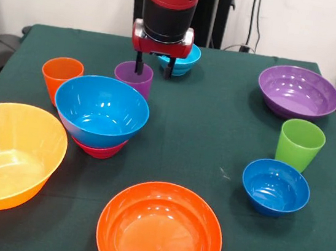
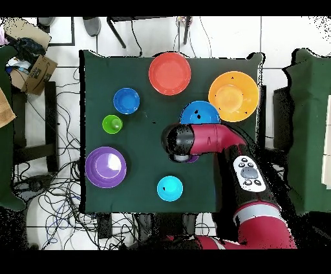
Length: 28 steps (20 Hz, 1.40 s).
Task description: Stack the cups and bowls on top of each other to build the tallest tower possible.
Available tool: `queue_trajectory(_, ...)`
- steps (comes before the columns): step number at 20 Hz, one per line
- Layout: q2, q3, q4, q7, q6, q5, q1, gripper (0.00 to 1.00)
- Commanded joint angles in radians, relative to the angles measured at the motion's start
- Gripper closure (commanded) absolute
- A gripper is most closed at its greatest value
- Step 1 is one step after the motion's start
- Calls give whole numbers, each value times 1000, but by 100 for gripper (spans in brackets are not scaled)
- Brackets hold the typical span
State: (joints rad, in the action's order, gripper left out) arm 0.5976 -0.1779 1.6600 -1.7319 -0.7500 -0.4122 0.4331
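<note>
- Claw (image 1: 155,69) hangs at the upper middle of the front view, its two fingers spread apart; one finger is over the rim of the purple cup (image 1: 133,78), nothing gripped.
- Behind the claw sits the cyan bowl (image 1: 186,60), partly hidden.
- Sky-blue bowl (image 1: 101,110) rests on a small red-pink bowl (image 1: 98,148), left of centre.
- Orange cup (image 1: 60,77) stands upright just beside it, to the left.
- Yellow-orange bowl (image 1: 8,154) is at the lower left; orange-red bowl (image 1: 160,230) at the bottom centre.
- Purple bowl (image 1: 298,92) is at the upper right of the green counter (image 1: 217,126).
- Green cup (image 1: 300,145) stands just above the dark blue bowl (image 1: 275,186).
</note>
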Motion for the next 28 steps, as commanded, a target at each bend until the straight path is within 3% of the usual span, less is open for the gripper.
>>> queue_trajectory(1, -20, -12, 71, -61, -20, 17, -6, 0)
queue_trajectory(11, -33, -6, 59, -71, -12, 14, -6, 0)
queue_trajectory(21, -53, -9, 64, -105, 164, -18, 3, 0)
queue_trajectory(28, -52, -22, 86, -81, 170, 0, 15, 0)
